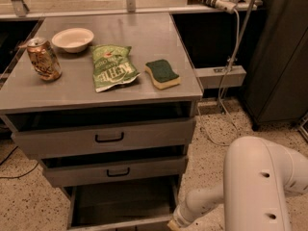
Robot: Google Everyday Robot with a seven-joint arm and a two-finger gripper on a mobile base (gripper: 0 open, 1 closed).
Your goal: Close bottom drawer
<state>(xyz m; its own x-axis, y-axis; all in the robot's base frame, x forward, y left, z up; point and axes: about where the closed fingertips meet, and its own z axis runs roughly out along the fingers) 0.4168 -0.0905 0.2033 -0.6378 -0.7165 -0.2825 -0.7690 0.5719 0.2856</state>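
Observation:
The bottom drawer (122,205) is the lowest of three grey drawers and stands pulled out, with its dark inside showing. Its front panel and handle are cut off by the picture's lower edge. The middle drawer (115,171) and the top drawer (106,138) above it each stick out a little. My white arm (255,182) reaches in from the lower right. Its wrist (190,211) ends at the drawer's front right corner. My gripper lies beyond the wrist, at the picture's lower edge, just in view.
On the grey cabinet top (144,42) lie a drink can (43,58), a white bowl (72,39), a green chip bag (111,67) and a green sponge (162,73). A black cabinet (281,66) and hanging cables (231,57) stand at the right. The floor is speckled (211,158).

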